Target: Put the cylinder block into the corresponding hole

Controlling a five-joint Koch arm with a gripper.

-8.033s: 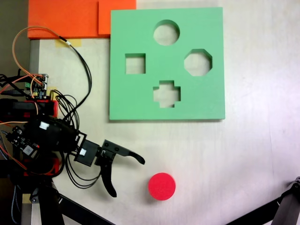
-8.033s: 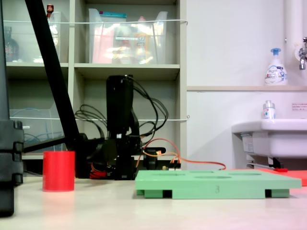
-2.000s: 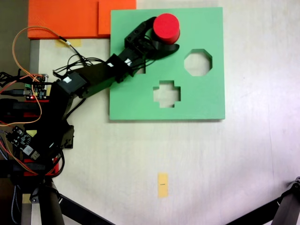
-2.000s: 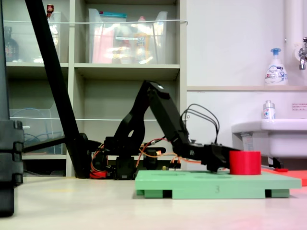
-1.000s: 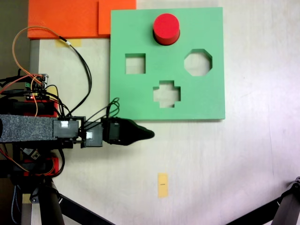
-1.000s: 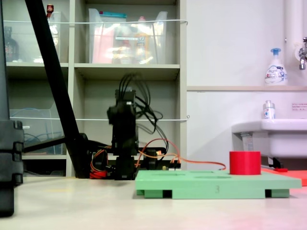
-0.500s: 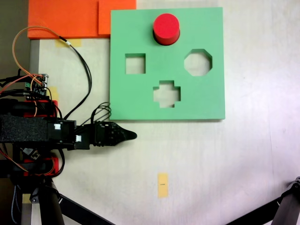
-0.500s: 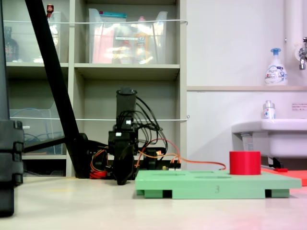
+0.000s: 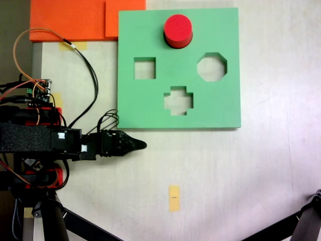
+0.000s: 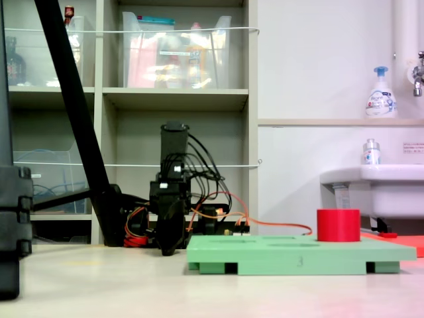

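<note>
The cylinder block (image 9: 178,30) stands in the circular cutout of the green board (image 9: 220,105), its top proud of the surface; the gripper (image 9: 142,145) lies off the board, well apart, jaws partly open; best to rest there rather than nudge the board.

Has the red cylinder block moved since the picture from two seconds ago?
No. The red cylinder block sits at the same circular cutout of the green foam board, far from the hand.
</note>
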